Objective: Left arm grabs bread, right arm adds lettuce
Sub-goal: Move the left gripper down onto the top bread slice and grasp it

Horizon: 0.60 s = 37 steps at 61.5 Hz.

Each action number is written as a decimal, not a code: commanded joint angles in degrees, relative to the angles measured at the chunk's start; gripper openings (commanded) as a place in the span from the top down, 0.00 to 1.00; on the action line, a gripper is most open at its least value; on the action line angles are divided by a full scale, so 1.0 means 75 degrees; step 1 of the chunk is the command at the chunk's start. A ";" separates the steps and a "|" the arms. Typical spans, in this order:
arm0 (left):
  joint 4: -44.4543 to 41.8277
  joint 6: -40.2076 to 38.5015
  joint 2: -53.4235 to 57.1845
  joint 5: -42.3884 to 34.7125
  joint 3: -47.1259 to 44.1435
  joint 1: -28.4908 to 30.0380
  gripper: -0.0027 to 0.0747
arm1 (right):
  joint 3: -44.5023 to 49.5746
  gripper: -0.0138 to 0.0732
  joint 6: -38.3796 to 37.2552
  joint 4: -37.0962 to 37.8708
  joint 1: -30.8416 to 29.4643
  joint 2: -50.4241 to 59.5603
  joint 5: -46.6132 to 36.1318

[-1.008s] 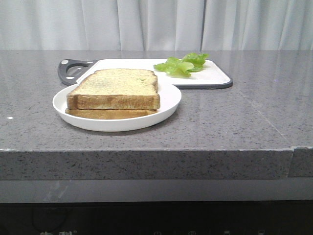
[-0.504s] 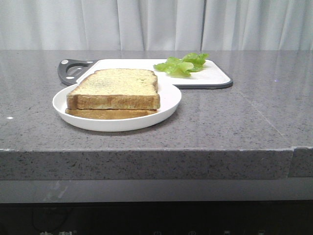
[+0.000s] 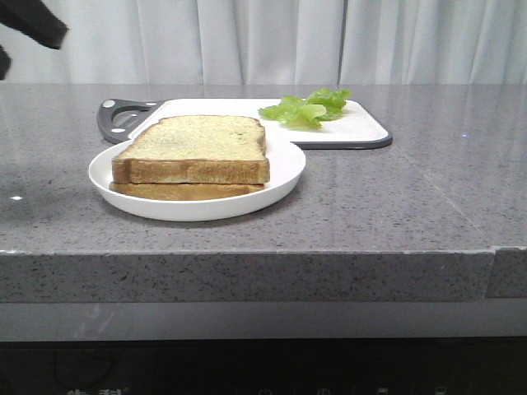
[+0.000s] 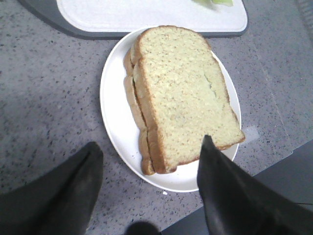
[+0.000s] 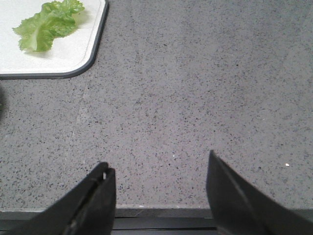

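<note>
Two thick toast slices lie stacked on a white plate (image 3: 280, 177). The bread (image 3: 198, 138) is the upper one, golden and speckled with a brown crust, and the left wrist view shows it (image 4: 186, 93) from above. My left gripper (image 4: 150, 144) hangs open to the left of the plate, touching nothing. A black part of the left arm (image 3: 33, 20) shows at the far left, high up. The lettuce (image 3: 309, 107) lies on the white cutting board (image 3: 354, 127). My right gripper (image 5: 158, 161) is open over bare counter, well away from the lettuce (image 5: 49, 24).
The lower slice (image 3: 185, 191) is mostly covered by the bread. The board's dark grey handle (image 3: 119, 115) sticks out behind the plate. The grey stone counter's front edge (image 3: 247, 255) runs close below both grippers.
A black part of my left arm has come into the front view at the upper left, and a shadow now falls on the counter left of the plate. Bread and lettuce have not moved.
</note>
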<state>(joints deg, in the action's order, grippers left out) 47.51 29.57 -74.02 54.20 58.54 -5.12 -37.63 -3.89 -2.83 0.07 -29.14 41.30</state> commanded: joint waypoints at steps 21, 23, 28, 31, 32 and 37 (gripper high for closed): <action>-0.0719 -0.0760 -0.1303 -0.0702 0.1429 -0.1394 0.43 | -0.0205 0.34 0.0027 0.0060 -0.0034 -0.0070 -0.0429; -0.0719 -0.0760 -0.1440 -0.0670 0.1501 -0.1441 0.43 | -0.0205 0.34 0.0027 0.0060 -0.0034 -0.0070 -0.0380; -0.0719 -0.0772 -0.1751 -0.0516 0.1644 -0.1542 0.43 | -0.0205 0.34 0.0027 0.0060 -0.0034 -0.0070 -0.0277; -0.0719 -0.0853 -0.1896 -0.0483 0.1693 -0.1600 0.43 | -0.0205 0.34 0.0027 0.0060 -0.0034 -0.0070 -0.0236; -0.0719 -0.0869 -0.1937 -0.0483 0.1694 -0.1596 0.43 | -0.0205 0.34 0.0027 0.0060 -0.0034 -0.0070 -0.0236; -0.0719 -0.0902 -0.2183 -0.0483 0.1798 -0.1603 0.43 | -0.0205 0.34 0.0027 0.0060 -0.0034 -0.0070 -0.0236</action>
<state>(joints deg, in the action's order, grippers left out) 40.08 23.67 -91.32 51.27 69.63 -16.66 -37.63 -3.89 -2.83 0.07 -29.14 42.92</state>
